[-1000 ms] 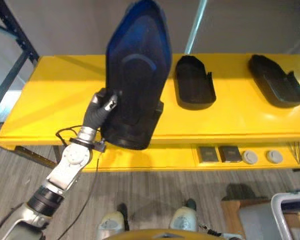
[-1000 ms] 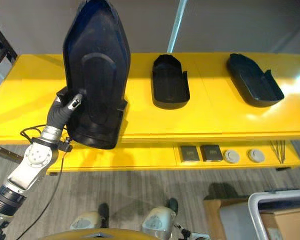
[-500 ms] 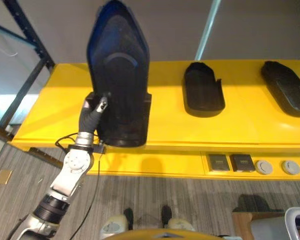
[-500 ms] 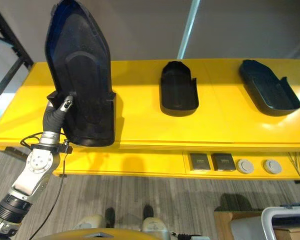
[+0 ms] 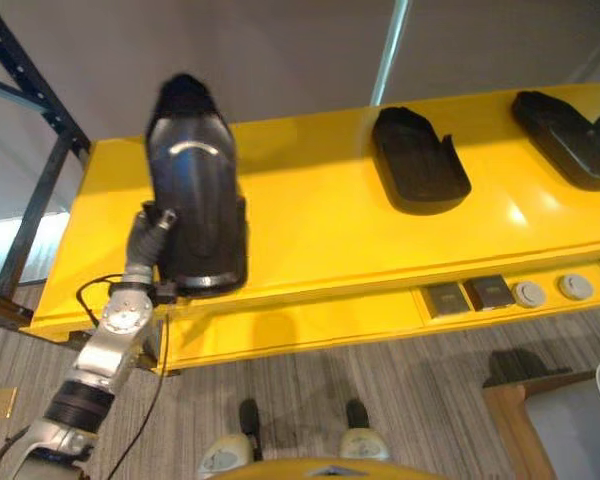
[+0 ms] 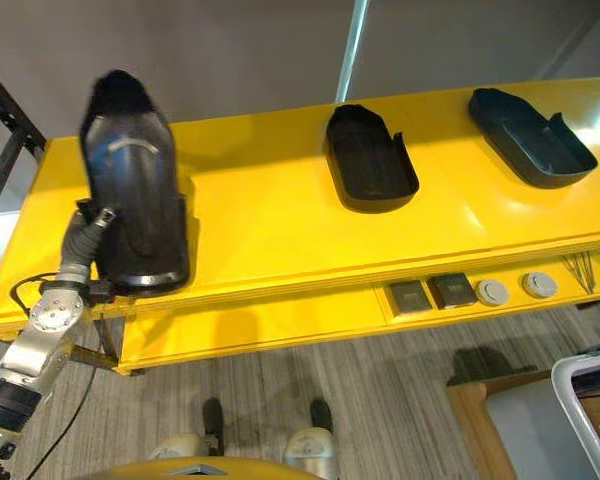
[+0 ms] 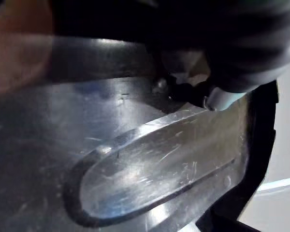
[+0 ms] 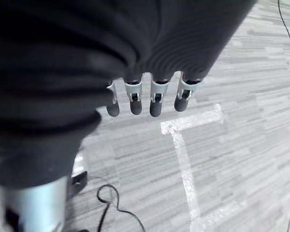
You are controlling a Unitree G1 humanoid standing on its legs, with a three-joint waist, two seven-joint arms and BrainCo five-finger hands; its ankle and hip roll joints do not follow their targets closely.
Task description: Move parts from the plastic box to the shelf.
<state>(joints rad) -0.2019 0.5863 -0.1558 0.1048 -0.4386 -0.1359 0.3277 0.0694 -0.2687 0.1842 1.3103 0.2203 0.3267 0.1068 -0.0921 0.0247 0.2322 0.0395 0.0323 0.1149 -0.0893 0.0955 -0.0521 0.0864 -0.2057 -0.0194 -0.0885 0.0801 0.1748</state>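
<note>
Here, the scene in labelled parts.
Left hand (image 5: 152, 228): at the near left of the shelf, fingers curled on the left edge of the held part.
Held part (image 5: 192, 205): large dark moulded shell, propped steeply, its lower end at the front edge of the shelf.
Shelf (image 5: 310, 225): yellow, with a lower ledge along its front.
Second part (image 5: 417, 160): dark tray lying flat mid-shelf, well apart from the held part.
Third part (image 5: 568, 125): similar tray at the far right.
Ledge items (image 6: 450, 291): two dark squares and two grey discs, side by side.
Right hand (image 8: 145, 99): hangs over the grey floor (image 8: 232, 121), fingers relaxed, holding nothing.
</note>
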